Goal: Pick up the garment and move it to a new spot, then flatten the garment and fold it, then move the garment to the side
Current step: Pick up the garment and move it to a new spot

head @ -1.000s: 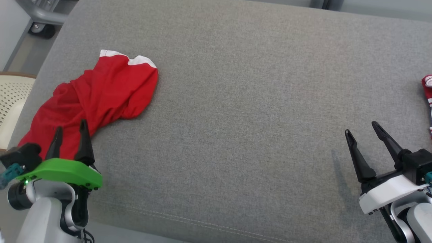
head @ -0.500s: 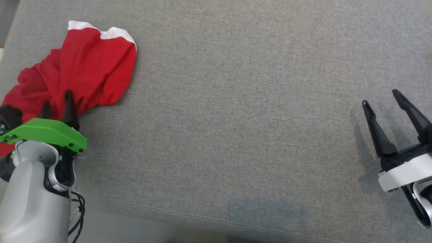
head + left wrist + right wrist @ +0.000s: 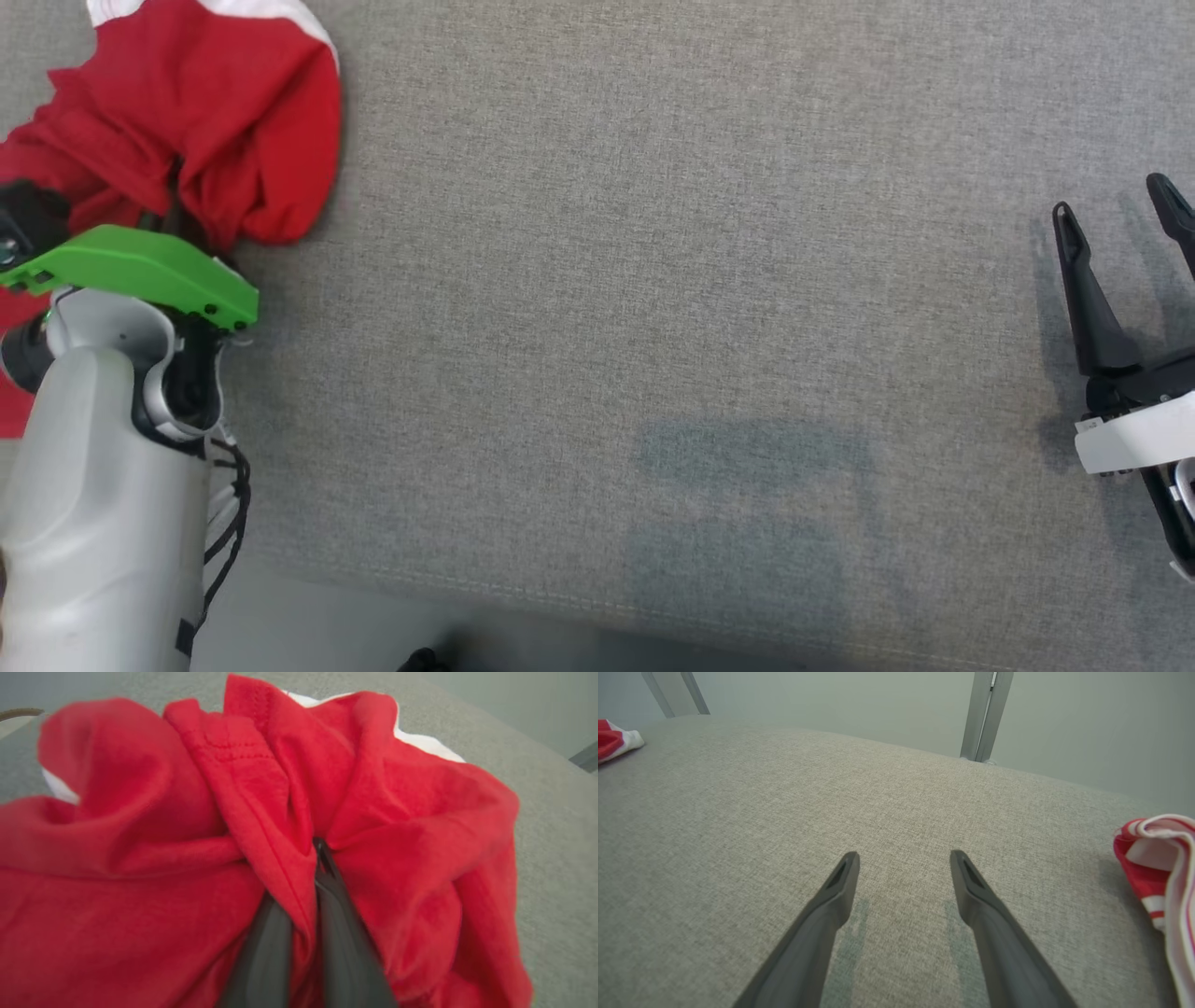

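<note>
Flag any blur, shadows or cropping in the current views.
Head view: sharp; red garment cropped top-left, blocky shadow on the grey cushion. Left wrist view: garment and left gripper fingers blurred. Right wrist view: crisp centre, right gripper fingers cast faint shadows, striped cloth soft at the right edge.

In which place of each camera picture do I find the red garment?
Head view: red garment in the top left corner.
Left wrist view: garment across most of the picture, pinched by the left tool.
Right wrist view: small red-and-white bit at the upper left edge, probably the same garment.
Shared landmark: the grey cushion under it.
</note>
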